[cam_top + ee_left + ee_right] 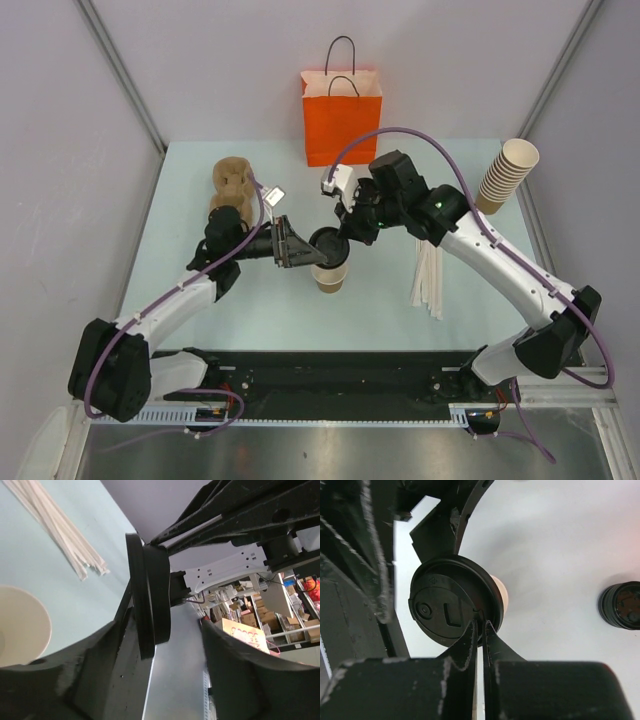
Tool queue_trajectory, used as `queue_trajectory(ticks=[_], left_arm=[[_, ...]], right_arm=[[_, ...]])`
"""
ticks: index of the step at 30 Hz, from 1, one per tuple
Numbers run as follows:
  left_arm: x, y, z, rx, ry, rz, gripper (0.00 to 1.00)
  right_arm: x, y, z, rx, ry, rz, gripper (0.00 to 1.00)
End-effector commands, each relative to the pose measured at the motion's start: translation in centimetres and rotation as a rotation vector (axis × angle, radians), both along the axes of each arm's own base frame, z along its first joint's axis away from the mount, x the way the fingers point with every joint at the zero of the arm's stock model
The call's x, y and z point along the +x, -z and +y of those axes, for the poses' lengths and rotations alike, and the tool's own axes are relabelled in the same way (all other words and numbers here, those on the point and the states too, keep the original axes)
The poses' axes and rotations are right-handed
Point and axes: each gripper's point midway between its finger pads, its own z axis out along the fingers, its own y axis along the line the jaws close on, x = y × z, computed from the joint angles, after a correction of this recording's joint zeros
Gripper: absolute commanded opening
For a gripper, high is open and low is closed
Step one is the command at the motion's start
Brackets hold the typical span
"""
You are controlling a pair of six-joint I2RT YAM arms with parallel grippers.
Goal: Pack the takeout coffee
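**A:** Near edge first. What stands closest?

**B:** The cup (pixel 330 280). It is upright on the worktop (pixel 250 310), centred between the two arms. Long axis straight up, mouth open, nothing seated on it.

**A:** And the lid?

**B:** The lid (pixel 327 242) hangs well above the cup, tilted. The right claw (pixel 481 630) is pinched together on the lid's rim. Its wrist view shows both fingers meeting on the edge, with a sliver of cup behind the disc.

**A:** The other arm?

**B:** The left claw (pixel 300 245) sits just left of the lid, level with it, fingers apart. Its wrist view has the lid edge-on between them. One finger is close, but I cannot tell whether it touches. By my reading it holds nothing.

**A:** What does the coming move turn on?

**B:** Lid to cup. The mouth lies below the held lid and slightly nearward. The lid wants laying flat, centring over the mouth, then pressing down. The right arm has the lid, and the left is nearer the cup's left side and could steady it. That is judgement only.

**A:** Farther out?

**B:** The straws (pixel 430 280) lie right of the cup, apart from it. The carrier (pixel 230 182) is at far left and the stack of cups (pixel 505 172) at far right. The bag (pixel 341 115) stands at the far edge, handles up, straight beyond the cup. Packing has not begun.
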Motion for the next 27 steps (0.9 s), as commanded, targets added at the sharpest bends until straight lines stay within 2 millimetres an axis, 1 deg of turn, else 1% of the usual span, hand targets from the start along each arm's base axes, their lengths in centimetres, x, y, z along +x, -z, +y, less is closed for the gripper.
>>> queue_trajectory(ticks=[1, 2, 3, 4, 5, 6, 7, 8, 9, 10, 12, 14, 15, 17, 18, 21, 22, 25, 27], left_arm=[[-0.3, 0.9, 1.4, 0.04, -0.015, -0.009, 0.81], [-0.3, 1.5, 1.9, 0.054, -0.024, 0.013, 0.83], [0.1, 1.7, 2.9, 0.054, -0.056, 0.015, 0.86], [0.0, 1.7, 3.5, 0.057, -0.058, -0.001, 0.88], [0.0, 2.0, 4.2, 0.073, -0.078, 0.018, 0.89], [0.5, 1.5, 5.4, 0.077, -0.127, -0.016, 0.91], [0.6, 1.4, 6.0, 0.085, -0.148, -0.029, 0.93], [0.7, 2.0, 6.7, 0.11, -0.17, -0.027, 0.95], [1.0, 2.1, 7.5, 0.12, -0.201, -0.032, 0.95], [0.9, 2.1, 7.9, 0.131, -0.211, -0.059, 0.96], [0.7, 3.0, 8.4, 0.141, -0.228, -0.025, 0.96], [0.5, 3.3, 8.7, 0.142, -0.246, -0.019, 0.97], [0.3, 3.9, 8.7, 0.142, -0.25, -0.008, 0.97], [0.3, 4.0, 8.7, 0.134, -0.264, -0.009, 0.97], [0.2, 4.4, 8.7, 0.134, -0.266, 0.001, 0.97], [0.3, 4.6, 8.7, 0.13, -0.27, 0.009, 0.97], [0.3, 4.6, 8.7, 0.129, -0.272, 0.006, 0.97], [0.5, 4.4, 8.7, 0.117, -0.281, -0.008, 0.97], [0.6, 4.6, 8.7, 0.117, -0.285, -0.001, 0.97]], right_arm=[[1.0, -0.3, -0.2, -0.011, 0.018, -0.043, 0.0], [1.1, -0.2, -0.3, -0.019, 0.024, -0.042, 0.0], [1.1, 0.1, -0.4, -0.029, 0.023, -0.039, 0.0], [1.3, 0.4, -0.4, -0.043, 0.032, -0.04, 0.0], [1.4, 0.8, -0.4, -0.054, 0.036, -0.032, 0.0], [1.3, 1.3, -0.2, -0.067, 0.031, -0.022, 0.0], [1.1, 2.0, -0.3, -0.088, 0.027, -0.008, 0.0], [1.2, 2.9, 0.0, -0.111, 0.027, 0.011, 0.0], [0.7, 3.5, 0.2, -0.132, 0.011, 0.028, 0.0], [0.5, 4.1, 0.5, -0.148, 0.009, 0.038, 0.0], [0.3, 5.6, 1.2, -0.188, -0.005, 0.067, 0.0], [0.5, 6.8, 1.3, -0.216, 0.009, 0.096, 0.0], [0.8, 7.7, 1.5, -0.235, 0.013, 0.119, 0.0], [1.4, 8.5, 1.4, -0.256, 0.023, 0.142, 0.0], [1.7, 9.2, 1.5, -0.276, 0.022, 0.167, 0.0], [2.2, 10.0, 1.0, -0.313, 0.031, 0.222, 0.0], [2.9, 10.1, 1.2, -0.315, 0.043, 0.228, 0.0], [3.5, 10.0, 1.4, -0.312, 0.06, 0.232, 0.0], [3.6, 10.0, 1.4, -0.307, 0.066, 0.238, 0.0]])
